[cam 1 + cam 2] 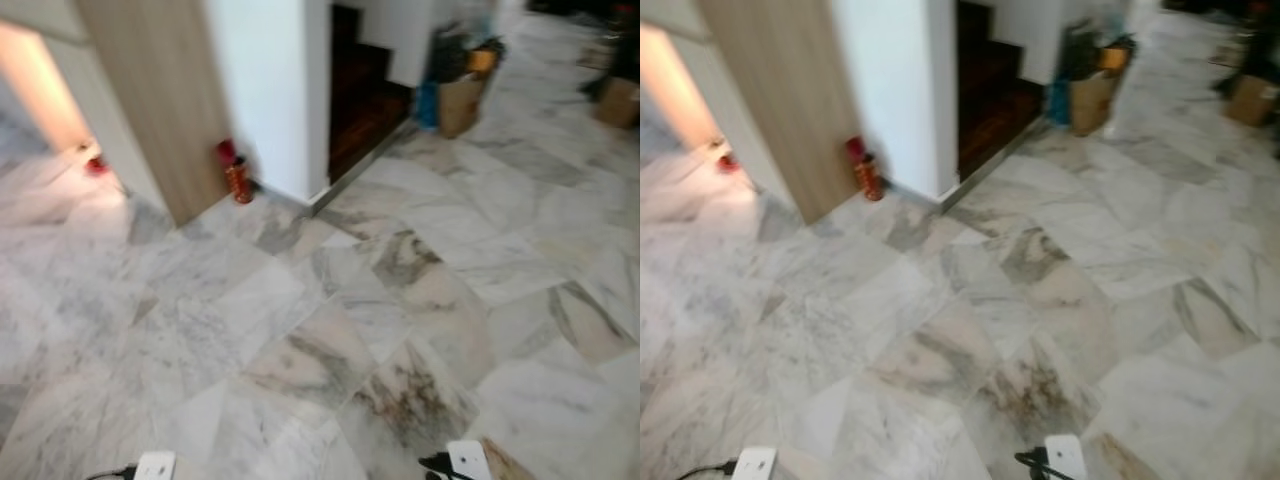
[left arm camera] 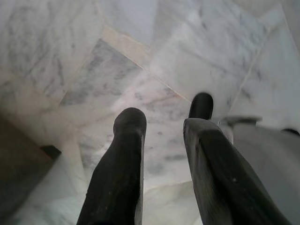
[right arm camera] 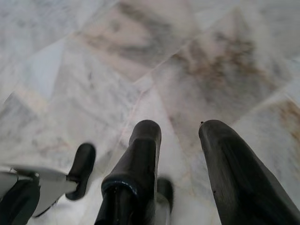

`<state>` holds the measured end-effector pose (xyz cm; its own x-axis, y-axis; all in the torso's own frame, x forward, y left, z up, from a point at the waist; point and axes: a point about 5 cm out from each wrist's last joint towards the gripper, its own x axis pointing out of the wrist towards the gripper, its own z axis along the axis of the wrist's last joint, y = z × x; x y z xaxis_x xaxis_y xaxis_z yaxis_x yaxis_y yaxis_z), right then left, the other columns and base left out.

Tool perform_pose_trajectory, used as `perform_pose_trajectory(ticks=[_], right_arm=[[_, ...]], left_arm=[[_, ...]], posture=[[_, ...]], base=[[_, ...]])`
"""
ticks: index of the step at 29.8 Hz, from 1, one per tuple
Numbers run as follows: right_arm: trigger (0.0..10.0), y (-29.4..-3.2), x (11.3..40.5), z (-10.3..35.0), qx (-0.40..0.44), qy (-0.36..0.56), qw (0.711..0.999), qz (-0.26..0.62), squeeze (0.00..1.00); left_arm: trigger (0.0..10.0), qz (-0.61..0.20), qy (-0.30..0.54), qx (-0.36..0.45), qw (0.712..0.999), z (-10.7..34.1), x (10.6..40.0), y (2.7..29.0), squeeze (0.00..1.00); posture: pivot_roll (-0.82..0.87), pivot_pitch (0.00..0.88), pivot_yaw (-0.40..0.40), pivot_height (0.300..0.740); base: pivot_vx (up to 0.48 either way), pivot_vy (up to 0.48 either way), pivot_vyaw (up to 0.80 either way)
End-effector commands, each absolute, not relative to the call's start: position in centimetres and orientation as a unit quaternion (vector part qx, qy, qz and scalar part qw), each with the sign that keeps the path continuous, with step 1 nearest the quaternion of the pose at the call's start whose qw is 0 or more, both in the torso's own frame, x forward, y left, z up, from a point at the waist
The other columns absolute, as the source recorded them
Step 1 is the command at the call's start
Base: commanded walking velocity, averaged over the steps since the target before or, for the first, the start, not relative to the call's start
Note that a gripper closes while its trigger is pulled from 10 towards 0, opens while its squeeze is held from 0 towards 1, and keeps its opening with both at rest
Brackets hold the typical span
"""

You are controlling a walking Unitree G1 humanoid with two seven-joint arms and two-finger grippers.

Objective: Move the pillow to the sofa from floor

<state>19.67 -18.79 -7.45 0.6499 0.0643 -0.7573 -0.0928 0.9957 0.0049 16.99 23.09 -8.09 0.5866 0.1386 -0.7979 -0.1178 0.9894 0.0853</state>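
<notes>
My left gripper [image 2: 164, 123] hangs low over the marble floor [image 1: 330, 330], its two black fingers [image 2: 126, 154] apart with nothing between them. My right gripper [image 3: 180, 129] is likewise open above the floor, only bare tile showing between its fingers [image 3: 140, 150]. In the blurred left eye view the white ends of my left arm [image 1: 155, 466] and right arm [image 1: 467, 460] sit at the bottom edge.
A wooden panel [image 1: 165, 100] and a white wall corner [image 1: 270, 90] stand ahead on the left, with a red canister [image 1: 236, 175] at their foot. Dark steps [image 1: 360, 100] rise behind the corner. Cardboard boxes [image 1: 458, 100] and clutter stand far right. Open marble floor spreads ahead.
</notes>
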Motion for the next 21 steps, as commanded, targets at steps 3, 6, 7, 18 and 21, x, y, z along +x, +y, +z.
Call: perform_pose_trajectory(ticks=[3, 6, 7, 18, 21], right_arm=[[10.0, -19.17, 18.81, -7.87, -0.02, 0.431, 0.901, 0.043, 0.0], [10.0, -19.14, 18.82, -7.87, -0.02, 0.431, 0.901, 0.043, 0.0], [10.0, -19.08, 18.83, -7.87, -0.02, 0.431, 0.901, 0.044, 0.0], [10.0, -18.71, 18.69, -7.99, -0.021, 0.435, 0.898, 0.057, 0.0], [10.0, -18.7, 18.67, -8.0, -0.02, 0.436, 0.898, 0.057, 0.0]], left_arm=[[10.0, 0.077, 0.463, 0.003, 0.883, -8.59, 16.05, 22.83, 0.0], [10.0, 0.078, 0.465, 0.002, 0.882, -8.63, 15.97, 22.82, 0.0], [10.0, 0.08, 0.465, 0.002, 0.882, -8.65, 15.92, 22.85, 0.0], [10.0, 0.083, 0.466, 0.002, 0.881, -8.67, 15.81, 22.96, 0.0], [10.0, 0.083, 0.466, -0.003, 0.881, -8.7, 15.74, 22.95, 0.0]], posture=[[0.0, 0.109, 0.014, 0.74], [0.0, 0.108, 0.014, 0.74], [0.0, 0.108, 0.014, 0.74], [0.0, 0.108, 0.015, 0.74], [0.0, 0.106, 0.016, 0.74]], base=[[0.0, 0.0, 0.8], [0.0, 0.0, 0.8], [0.0, 0.0, 0.8], [0.0, 0.0, 0.8], [0.0, 0.0, 0.8]])
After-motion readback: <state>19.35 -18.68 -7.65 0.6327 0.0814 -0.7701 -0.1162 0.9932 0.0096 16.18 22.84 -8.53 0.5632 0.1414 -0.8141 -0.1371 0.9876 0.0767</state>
